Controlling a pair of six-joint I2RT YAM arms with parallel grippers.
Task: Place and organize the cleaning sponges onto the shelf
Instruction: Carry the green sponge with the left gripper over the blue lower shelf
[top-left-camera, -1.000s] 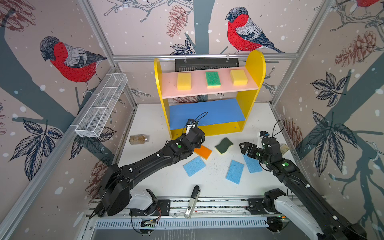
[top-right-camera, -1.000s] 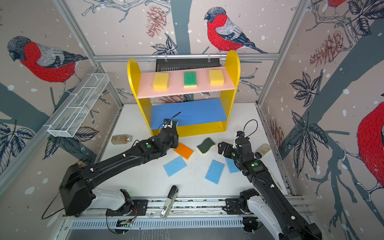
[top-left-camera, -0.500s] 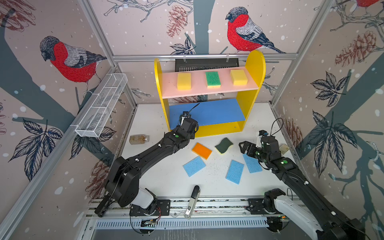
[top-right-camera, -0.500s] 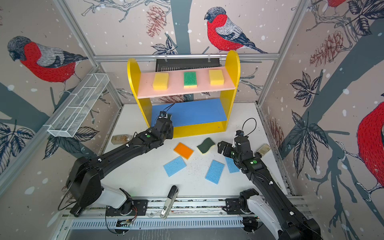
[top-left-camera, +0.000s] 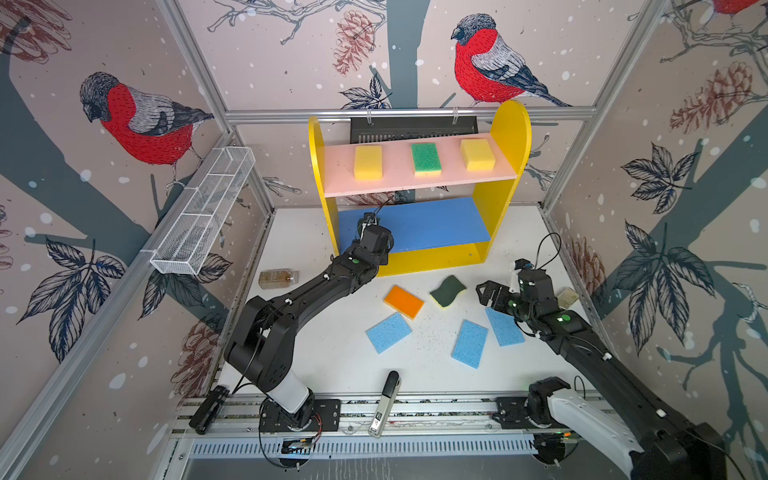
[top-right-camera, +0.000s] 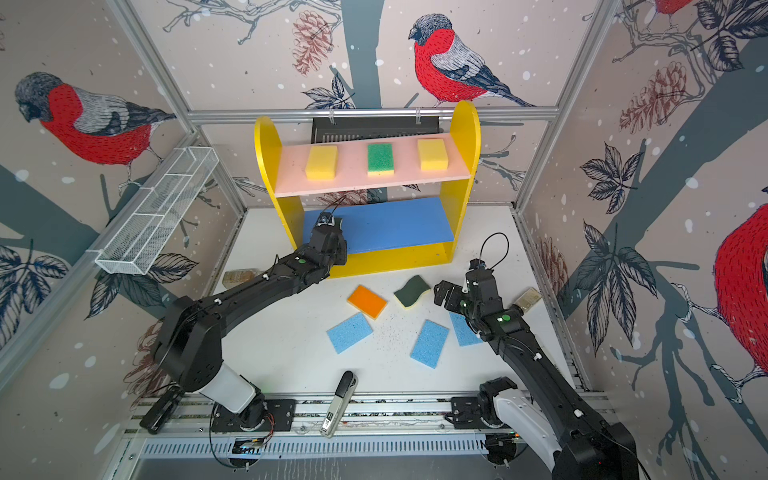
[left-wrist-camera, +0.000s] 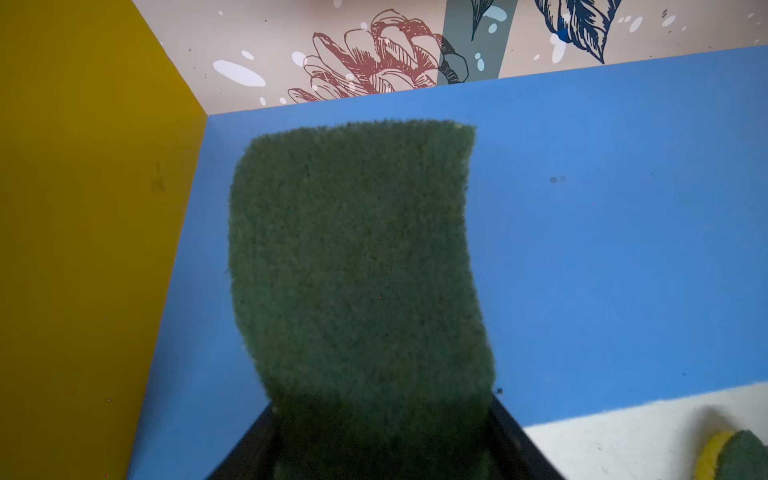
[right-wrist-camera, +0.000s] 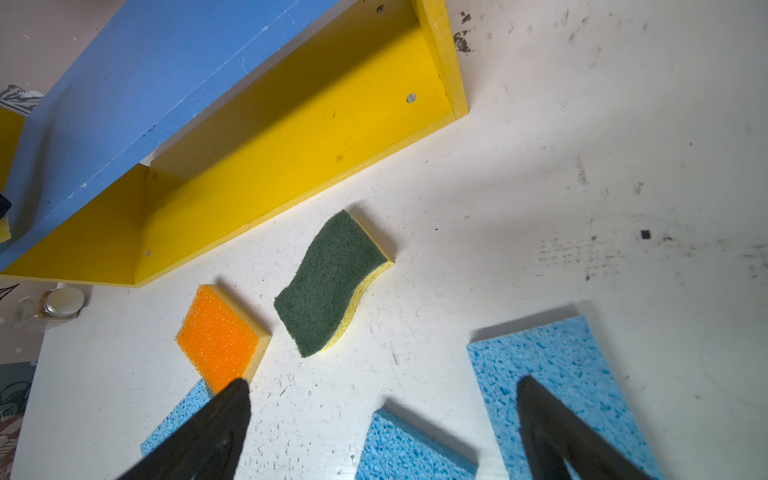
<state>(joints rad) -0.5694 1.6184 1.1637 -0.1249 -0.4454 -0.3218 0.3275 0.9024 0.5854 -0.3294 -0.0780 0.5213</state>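
The shelf (top-left-camera: 509, 137) stands at the back, and its pink upper board (top-left-camera: 399, 183) holds two yellow sponges (top-left-camera: 368, 162) (top-left-camera: 478, 154) with a green-topped sponge (top-left-camera: 425, 158) between them. My left gripper (left-wrist-camera: 382, 411) grips a dark green sponge (left-wrist-camera: 357, 270), held just over the left end of the blue lower board (left-wrist-camera: 602, 232). On the table lie an orange-topped sponge (top-left-camera: 403, 301), a dark green wavy sponge (top-left-camera: 448, 291) and three light blue sponges (top-left-camera: 388, 332) (top-left-camera: 469, 343) (top-left-camera: 503, 328). My right gripper (right-wrist-camera: 384, 384) hovers open over the blue ones.
A brownish bottle (top-left-camera: 277, 278) lies left of the shelf's base. A white wire basket (top-left-camera: 203, 216) hangs on the left wall. A black and white tool (top-left-camera: 386, 399) rests at the table's front edge. A small pale object (top-left-camera: 567, 297) sits by the right wall.
My left gripper has carried the dark green sponge away from the orange sponge, back and left to the shelf's lower board. The right arm has barely moved.
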